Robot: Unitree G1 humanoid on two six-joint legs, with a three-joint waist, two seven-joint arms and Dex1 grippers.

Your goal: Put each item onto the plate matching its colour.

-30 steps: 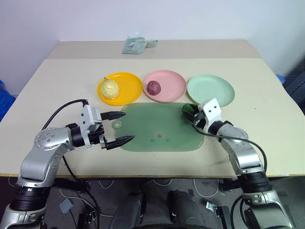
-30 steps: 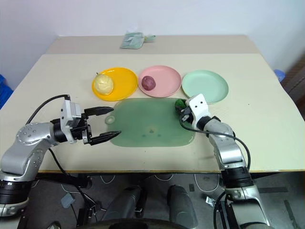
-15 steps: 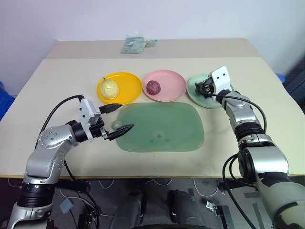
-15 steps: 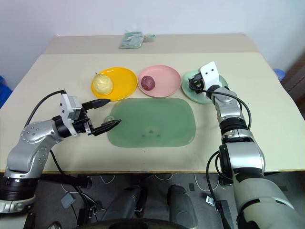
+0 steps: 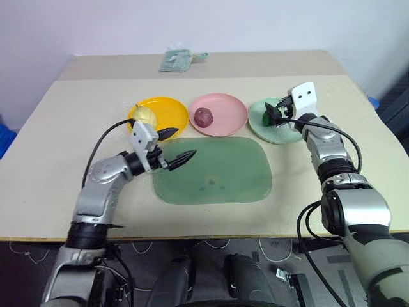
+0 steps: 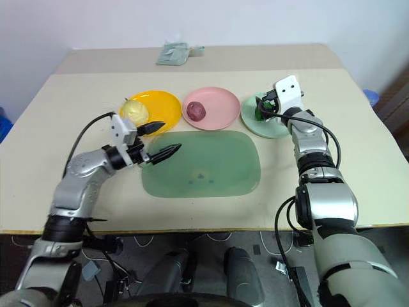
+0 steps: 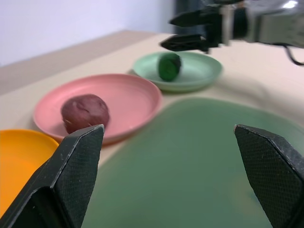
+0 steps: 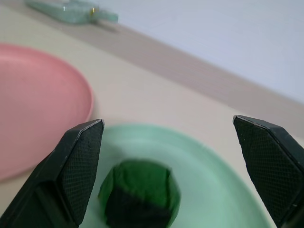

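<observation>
all three items sit on matching plates: yellow item (image 5: pixel 145 116) on yellow plate (image 5: pixel 172 112), purple item (image 5: pixel 203 116) on pink plate (image 5: pixel 230 110), green item (image 8: pixel 140 199) on mint plate (image 8: pixel 223 204) (right end effector (image 8: pixel 171 175) and left end effector (image 7: pixel 171 180) both wide, empty); task appears complete.

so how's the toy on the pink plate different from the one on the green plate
The toy on the pink plate is dark reddish-purple and smoothly rounded; the toy on the green plate is dark green and more faceted. The right gripper hangs open by the green one; nothing is near the purple one. Both sit on colour-matched plates.
</observation>
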